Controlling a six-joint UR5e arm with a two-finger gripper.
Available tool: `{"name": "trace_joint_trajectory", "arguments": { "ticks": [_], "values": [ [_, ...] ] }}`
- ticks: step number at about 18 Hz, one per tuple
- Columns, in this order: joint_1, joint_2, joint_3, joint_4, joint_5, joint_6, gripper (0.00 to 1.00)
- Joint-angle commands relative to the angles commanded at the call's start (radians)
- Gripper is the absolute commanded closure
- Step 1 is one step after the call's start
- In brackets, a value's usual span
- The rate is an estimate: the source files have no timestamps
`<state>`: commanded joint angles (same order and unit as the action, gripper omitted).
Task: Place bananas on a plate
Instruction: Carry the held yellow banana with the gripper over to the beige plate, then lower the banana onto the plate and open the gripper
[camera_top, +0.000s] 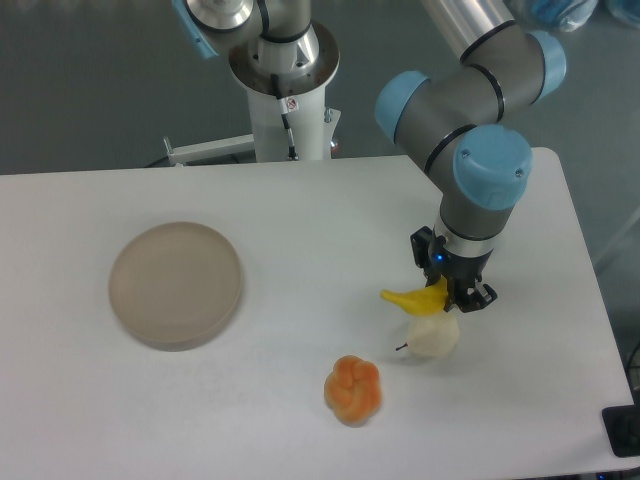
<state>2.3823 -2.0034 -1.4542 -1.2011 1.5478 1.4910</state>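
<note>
nearest the camera an orange lumpy fruit is seen on the white bench, with a cream pear behind it to the right. the bananas are held in the jaws, which are closed on the right end, just above the pear; the long axis runs left to right. the plate lies well apart to the left, unoccupied. fingertips are hidden; whether banana touches pear cannot be told.

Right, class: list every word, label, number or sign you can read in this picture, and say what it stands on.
None can be read.
Small red-and-white sticker on the white robot base: too small and blurred to read.
The plate, the bananas and the gripper carry no text.
</note>
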Motion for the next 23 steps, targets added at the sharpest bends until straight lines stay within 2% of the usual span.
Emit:
{"name": "trace_joint_trajectory", "arguments": {
  "ticks": [2, 5, 6, 8, 10, 12, 17, 19, 21, 23],
  "values": [
    [-0.009, 0.008, -0.005, 0.000, -0.002, -0.006, 1.00],
    [-0.073, 0.018, 0.000, -0.003, 0.006, -0.087, 1.00],
    [-0.112, 0.023, -0.017, -0.003, 0.011, -0.104, 1.00],
    [-0.178, 0.086, -0.073, -0.011, -0.009, -0.174, 1.00],
    [-0.236, 0.116, -0.110, -0.009, -0.047, -0.239, 1.00],
    [-0.305, 0.146, -0.147, -0.003, -0.069, -0.361, 1.00],
    [-0.376, 0.135, -0.207, 0.005, -0.068, -0.493, 1.00],
    [-0.432, 0.117, -0.233, 0.067, -0.064, -0.607, 1.00],
    [-0.468, 0.066, -0.233, 0.132, -0.058, -0.707, 1.00],
    [-0.498, 0.031, -0.232, 0.143, -0.064, -0.787, 1.00]
  ]
}}
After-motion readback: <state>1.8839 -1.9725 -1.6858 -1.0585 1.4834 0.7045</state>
